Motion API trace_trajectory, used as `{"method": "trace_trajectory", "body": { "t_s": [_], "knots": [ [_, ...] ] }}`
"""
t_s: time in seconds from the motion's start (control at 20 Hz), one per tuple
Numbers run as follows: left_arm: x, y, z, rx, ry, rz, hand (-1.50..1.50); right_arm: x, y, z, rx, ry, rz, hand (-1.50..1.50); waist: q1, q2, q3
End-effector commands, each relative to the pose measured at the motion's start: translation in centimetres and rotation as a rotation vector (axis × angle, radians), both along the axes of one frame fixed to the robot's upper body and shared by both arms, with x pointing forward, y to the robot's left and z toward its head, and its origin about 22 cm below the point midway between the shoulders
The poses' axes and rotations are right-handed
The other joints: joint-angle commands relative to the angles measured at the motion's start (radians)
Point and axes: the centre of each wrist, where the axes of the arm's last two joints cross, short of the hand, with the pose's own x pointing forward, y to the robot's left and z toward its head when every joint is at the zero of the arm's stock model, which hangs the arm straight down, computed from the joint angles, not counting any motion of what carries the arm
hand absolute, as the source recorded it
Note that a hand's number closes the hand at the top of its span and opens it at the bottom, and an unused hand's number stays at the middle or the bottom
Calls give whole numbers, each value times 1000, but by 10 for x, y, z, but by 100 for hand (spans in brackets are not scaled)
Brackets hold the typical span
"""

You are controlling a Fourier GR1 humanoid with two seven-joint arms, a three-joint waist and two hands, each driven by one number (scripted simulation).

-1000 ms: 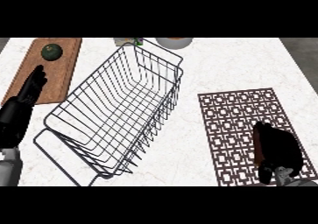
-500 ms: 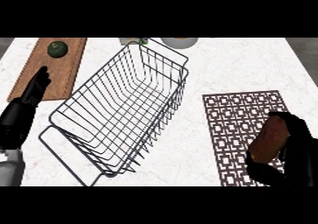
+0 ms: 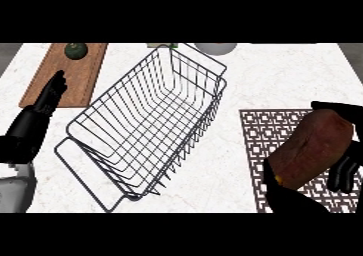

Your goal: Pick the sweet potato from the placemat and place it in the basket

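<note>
My right hand (image 3: 351, 165) is curled round the sweet potato (image 3: 311, 151), a long reddish-brown tuber held tilted above the patterned brown placemat (image 3: 262, 133) at the right. The wire basket (image 3: 153, 120) lies in the middle of the counter, left of the potato and apart from it, with nothing inside. My left hand (image 3: 38, 114) rests open at the left edge, fingers pointing up over the wooden board.
A wooden cutting board (image 3: 82, 75) at the back left carries a dark green round fruit (image 3: 75, 49). A pale round dish (image 3: 216, 48) and a bit of green show at the counter's far edge, behind the basket.
My right hand closed on the sweet potato and lifted it off the placemat, bringing it nearer to the view. The view shifted slightly; the left hand stayed in place.
</note>
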Motion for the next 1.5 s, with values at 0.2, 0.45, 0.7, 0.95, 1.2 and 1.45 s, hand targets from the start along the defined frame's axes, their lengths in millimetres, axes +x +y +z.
{"method": "trace_trajectory", "body": {
  "t_s": [0.2, 0.45, 0.7, 0.95, 1.2, 1.45],
  "knots": [
    [4, -3, -12, -11, 10, -30, 0, 2, 53, 60, 38, 7, 94, 150, 19, 0, -2],
    [8, -11, 2, 4, -6, -53, 0, 46, 84, 79, 84, 78, 117, 150, 41, 2, 0],
    [12, -10, 1, 8, -3, -43, 0, 77, 106, 98, 113, 149, 107, 150, 47, 5, 0],
    [12, -23, 0, -12, -1, -48, 0, 103, 124, 100, 81, 280, 118, 150, 43, 4, 1],
    [8, -16, -2, 6, -14, -56, 0, 134, 135, 96, 100, 418, 93, 150, 53, 4, 0],
    [14, -4, 2, 15, 4, -13, 0, 142, 155, 91, -110, 488, 21, 150, 22, -4, -1]
  ]
}}
